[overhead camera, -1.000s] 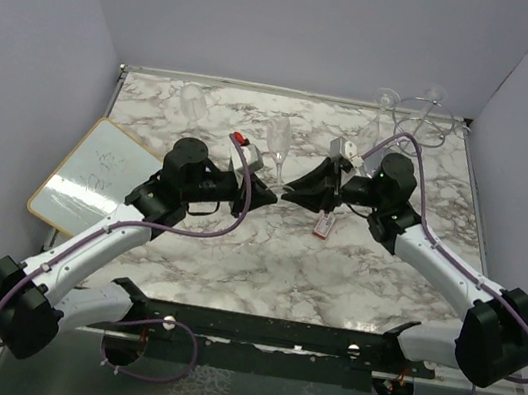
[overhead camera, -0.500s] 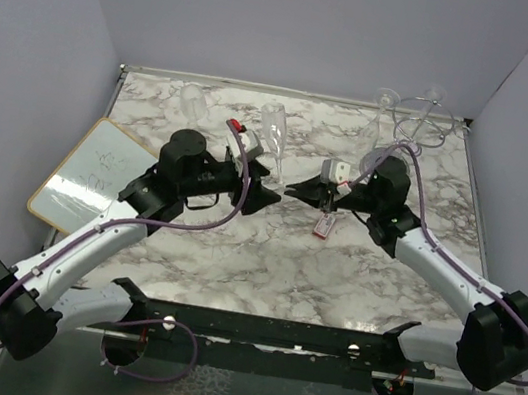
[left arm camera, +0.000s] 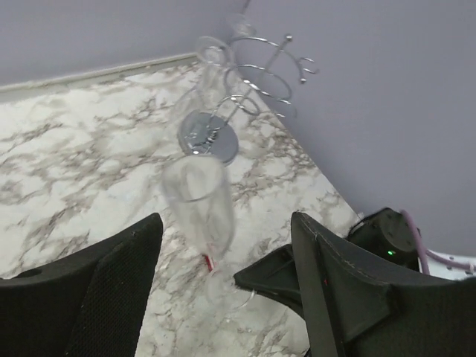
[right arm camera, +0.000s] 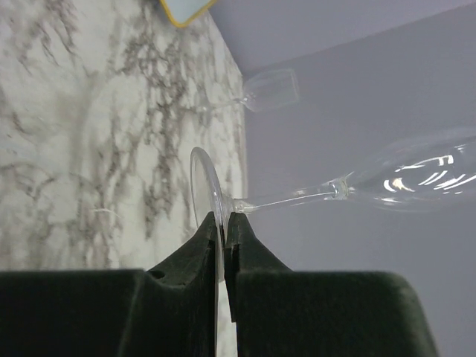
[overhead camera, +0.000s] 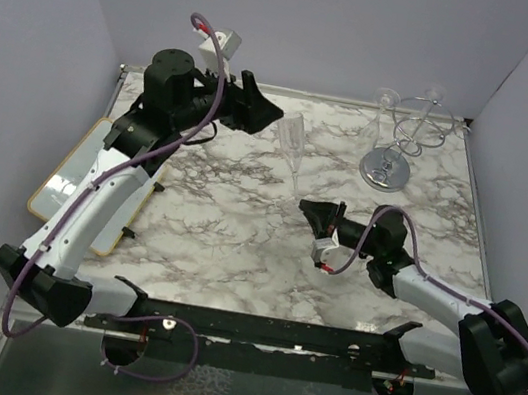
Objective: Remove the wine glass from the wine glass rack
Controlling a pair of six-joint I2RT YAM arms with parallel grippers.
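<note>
Right gripper [right arm camera: 222, 221] is pinching the foot of the glass [right arm camera: 405, 177], with its jaws pressing together on the thin disc. Left gripper [overhead camera: 264, 106] is standing spread and gripping nothing.

Table [overhead camera: 238, 229] is showing white marble with grey veining. Plain lilac walls [overhead camera: 323, 25] are closing it in on three sides. A whiteboard [overhead camera: 79, 182] is lying at centre left of the overhead frame.

The glass is a clear, narrow flute. It is standing near upright at upper centre, well apart from the rack [overhead camera: 387, 167] at upper right. Its foot is clear of the marble.

Left arm is reaching high at upper left. Right arm is lying low at lower right.
</note>
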